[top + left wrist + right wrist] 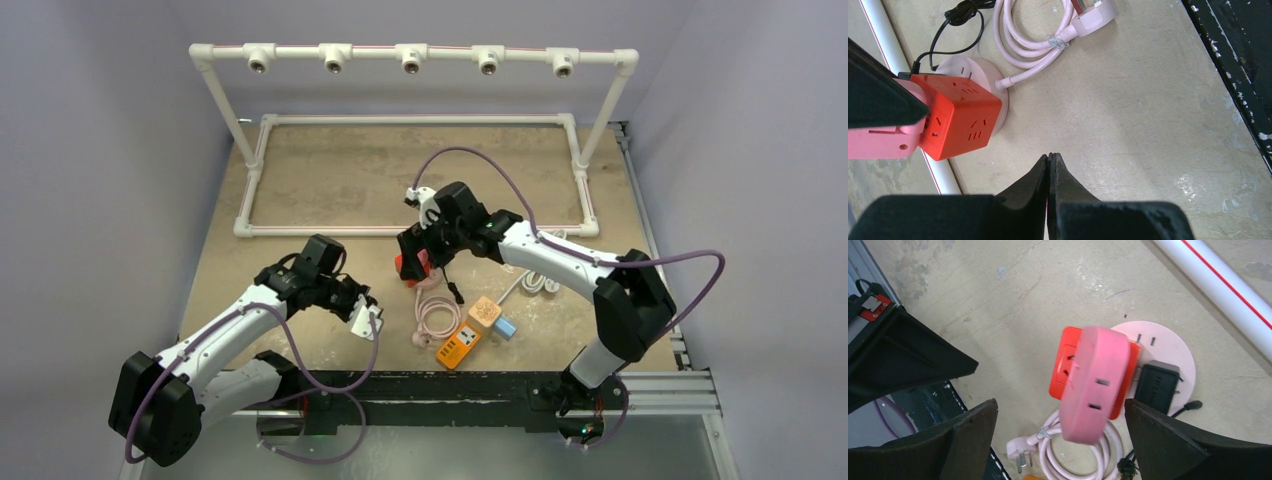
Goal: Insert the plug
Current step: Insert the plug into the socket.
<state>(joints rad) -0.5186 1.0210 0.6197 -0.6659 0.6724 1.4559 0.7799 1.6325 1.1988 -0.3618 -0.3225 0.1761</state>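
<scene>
A pink plug block sits against the red socket cube, which rests on a round pink power base. The block looks blurred in the right wrist view. My right gripper hangs open over it, with a gap between the block and each finger. From the left wrist view the same block sticks out of the cube's left side. My left gripper is shut on nothing, low over bare table to the left of the cube in the top view. The top view shows the left gripper and the right gripper.
A black adapter is plugged into the round base. The base's coiled pink cable and its plug lie nearby. An orange power strip and small cubes lie near the front. A white pipe frame borders the back.
</scene>
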